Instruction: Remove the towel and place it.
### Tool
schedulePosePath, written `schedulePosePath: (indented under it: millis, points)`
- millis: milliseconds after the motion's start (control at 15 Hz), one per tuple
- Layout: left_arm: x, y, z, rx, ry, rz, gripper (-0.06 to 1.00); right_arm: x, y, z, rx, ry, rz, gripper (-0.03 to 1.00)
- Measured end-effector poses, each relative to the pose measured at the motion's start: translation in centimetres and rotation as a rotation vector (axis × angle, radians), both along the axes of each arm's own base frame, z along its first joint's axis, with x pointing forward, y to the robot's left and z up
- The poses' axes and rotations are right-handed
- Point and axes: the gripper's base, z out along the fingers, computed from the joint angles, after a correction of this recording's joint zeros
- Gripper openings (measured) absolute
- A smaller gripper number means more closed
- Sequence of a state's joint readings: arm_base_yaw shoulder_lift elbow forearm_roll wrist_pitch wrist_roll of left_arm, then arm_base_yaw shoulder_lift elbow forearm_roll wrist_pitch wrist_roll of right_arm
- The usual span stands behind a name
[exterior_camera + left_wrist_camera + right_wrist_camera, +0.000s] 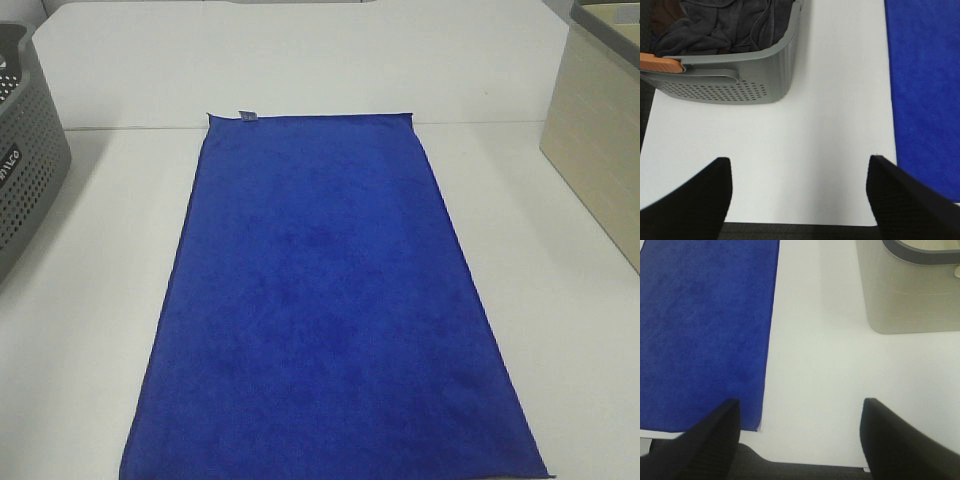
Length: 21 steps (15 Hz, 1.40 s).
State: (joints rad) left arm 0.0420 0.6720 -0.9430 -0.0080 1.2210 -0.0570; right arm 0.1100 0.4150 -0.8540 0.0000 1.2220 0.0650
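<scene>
- Both pincers hang over bare table, one on each side of the towel [325,300]. The left gripper [797,197] has its jaws wide apart with nothing between them, and so does the right gripper [800,435]. Neither arm shows in the high view.
- Lying flat and fully spread on the white table [90,290], the royal-blue towel has a small tag on its far edge, near one far corner.
- Seen from the left gripper, the towel's long edge lies just beside one fingertip, not touching it. The grey basket [735,85], which holds dark clothes, sits further from the towel, well apart from it.
- Seen from the right gripper, the towel's near corner lies just beside one fingertip. The beige box [910,295] stands on the far side from the towel, clear of it.
- Risk, as a judgement: a flat plush cloth offers no raised fold, so the jaws may close on table or pinch only a thin edge that slips free.
- If only one side is lifted, the towel may drag, bunch up, or catch on the basket or box.
</scene>
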Motion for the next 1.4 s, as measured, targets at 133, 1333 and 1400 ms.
schedulePosePath:
  millis: [133,1333,1400]
  points:
    - [-3.6,-0.4,-0.2,-0.035,-0.112,-0.003,0.71,-2.6,-0.3,-1.5,0.009,-0.079,0.000,0.67]
    - [-9.5,-0.6,-9.0,0.001,-0.401,-0.013,0.71,-3.7,-0.4,-8.2,-0.047,-0.232,0.067,0.67]
    - [-9.5,-0.6,-9.0,0.002,-0.407,-0.013,0.71,-3.7,-0.4,-8.2,-0.047,-0.231,0.067,0.67]
